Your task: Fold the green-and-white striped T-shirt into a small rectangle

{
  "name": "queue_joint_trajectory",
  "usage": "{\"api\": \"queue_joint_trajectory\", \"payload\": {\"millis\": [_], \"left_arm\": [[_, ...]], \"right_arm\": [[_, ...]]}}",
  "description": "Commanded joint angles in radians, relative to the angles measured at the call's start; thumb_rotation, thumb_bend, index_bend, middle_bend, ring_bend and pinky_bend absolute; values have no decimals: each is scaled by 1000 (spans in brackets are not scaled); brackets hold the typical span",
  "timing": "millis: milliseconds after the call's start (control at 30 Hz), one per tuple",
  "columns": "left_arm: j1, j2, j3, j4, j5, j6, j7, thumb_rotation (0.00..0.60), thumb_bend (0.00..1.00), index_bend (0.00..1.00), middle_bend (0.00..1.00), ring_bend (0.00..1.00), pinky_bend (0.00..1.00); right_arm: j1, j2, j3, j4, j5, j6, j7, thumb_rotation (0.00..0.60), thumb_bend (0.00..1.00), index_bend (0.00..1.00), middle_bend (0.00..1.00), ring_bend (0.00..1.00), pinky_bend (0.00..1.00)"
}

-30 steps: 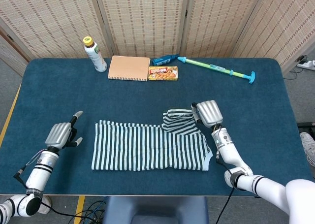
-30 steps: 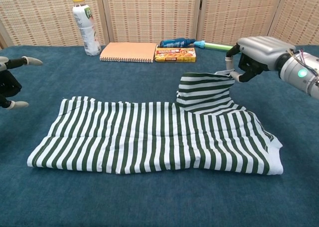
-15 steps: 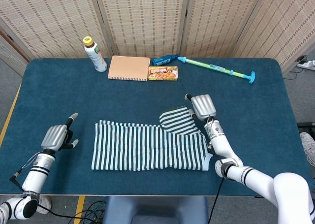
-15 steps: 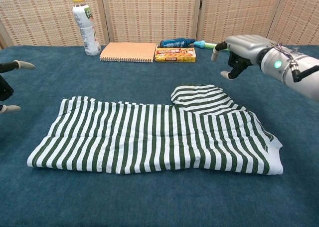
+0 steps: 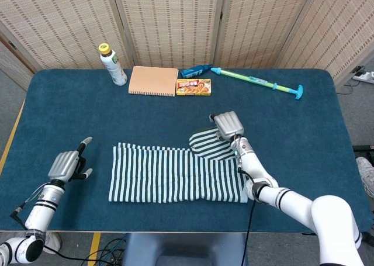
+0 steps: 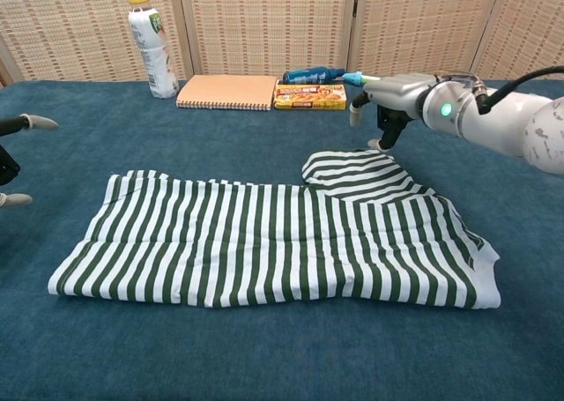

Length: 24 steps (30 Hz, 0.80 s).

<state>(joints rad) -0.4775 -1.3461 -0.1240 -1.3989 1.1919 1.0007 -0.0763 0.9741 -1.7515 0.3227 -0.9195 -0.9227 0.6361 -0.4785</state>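
a: where's the striped t-shirt (image 5: 178, 173) now?

b: flat on the blue tabletop (image 5: 304, 131), near the front edge, laid out as a long band running left to right. one sleeve (image 6: 357, 172) sticks out past the body's far edge at the upper right.

a: and the right hand (image 5: 228, 125)?

b: just above that sleeve, at its far edge. in the chest view its fingers (image 6: 386, 129) point down and sit apart, with nothing between them. i can't tell whether a fingertip touches the cloth.

a: the left hand (image 5: 66, 163)?

b: well apart from the shirt, off to its left, low over the tabletop. fingers spread, holding nothing. the chest view catches only its fingertips at the left edge.

a: what's different from a second ago?

b: back then the right hand had the sleeve pinched and lifted, so the cloth stood up in a peak. half a second ago it had let go and the sleeve lay down. since then the hand has shifted left, further over the sleeve. the left hand has drawn slightly back toward the robot.

a: anything else out?

b: along the far edge: a bottle (image 5: 112, 64) with a yellow cap, a tan notebook (image 5: 153, 80), a small orange box (image 5: 193, 87), a blue tube (image 5: 195, 71) and a long green stick (image 5: 257, 82) with a blue handle. none of them has moved.
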Motion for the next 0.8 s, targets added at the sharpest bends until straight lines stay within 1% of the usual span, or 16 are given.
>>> {"api": "queue_joint_trajectory", "payload": {"millis": [33,400,567,800], "left_arm": [[3,1,1,0,0,-1,-2,600,329,0,879,844,958],[19,-2,7,21,-7,-12,-24,600,328,0,880,844,958],[25,-4,7,32,-7,-14,-34,600,328,0,879,844,958],[29,-7,6,42,-5,-17,-44,600,329,0,879,844,958]], "right_arm": [[28,-18,-11,28,20,-28,-18,600,385,282,970,1000,1000],[116,-97,-36,176,51,-116,-19,600,385,282,970,1000,1000],[141,-133,-45,237,42,-148,6,600,385,282,970,1000,1000],[164,-161,-51,296,16,-175,47,600,386,282,970,1000,1000]]}}
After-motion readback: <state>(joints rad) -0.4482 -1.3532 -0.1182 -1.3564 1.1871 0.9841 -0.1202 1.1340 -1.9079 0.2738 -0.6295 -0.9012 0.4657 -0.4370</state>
